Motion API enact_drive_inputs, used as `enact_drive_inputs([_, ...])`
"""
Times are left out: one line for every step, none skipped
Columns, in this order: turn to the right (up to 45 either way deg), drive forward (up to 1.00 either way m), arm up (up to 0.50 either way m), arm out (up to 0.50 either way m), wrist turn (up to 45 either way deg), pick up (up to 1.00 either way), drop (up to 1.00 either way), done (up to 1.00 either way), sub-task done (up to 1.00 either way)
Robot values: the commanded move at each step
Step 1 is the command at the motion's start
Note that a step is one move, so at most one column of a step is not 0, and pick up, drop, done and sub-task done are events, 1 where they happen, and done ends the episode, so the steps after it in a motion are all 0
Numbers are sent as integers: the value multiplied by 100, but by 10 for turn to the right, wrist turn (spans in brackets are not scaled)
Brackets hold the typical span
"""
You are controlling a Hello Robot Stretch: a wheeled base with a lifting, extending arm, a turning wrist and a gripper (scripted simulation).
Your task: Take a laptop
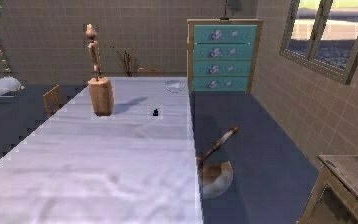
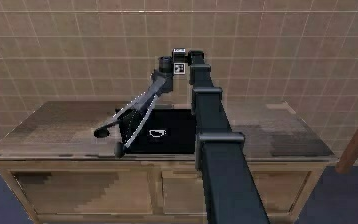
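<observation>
Hand [image 2: 158, 88]: at the far end of the arm [image 2: 213, 135], reached out over the wooden bench [image 2: 279, 134], fingers angled down toward the arm side view's left. They meet the raised black lid of the laptop [image 2: 159, 135]. Cannot tell whether it grips anything, since the laptop sits on the benchtop right at and behind the fingers.

Laptop: dark base flat on the bench near the middle, lid tilted up and back. Standing open gives the hand an edge to reach, which likely explains the slanted approach from above.

Bench: low wooden cabinet with doors, set against a tiled wall [image 2: 77, 50], so the only way in is from this side.

My read: the grasp is under way and the lift is not yet done. The main risk is the lid folding or the base dragging.

Further out, in the forward view: long bench [image 1: 97, 165] under a pale cloth, wooden statue [image 1: 94, 48] on it, teal dresser [image 1: 224, 57] at the far wall, window [image 1: 327, 35] at the right.
</observation>
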Motion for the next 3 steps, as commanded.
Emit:
enact_drive_inputs([0,0,0,0,450,0,0,0,0])
enact_drive_inputs([0,0,0,0,450,0,0,0,0])
enact_drive_inputs([0,0,0,0,360,0,0,0,0])
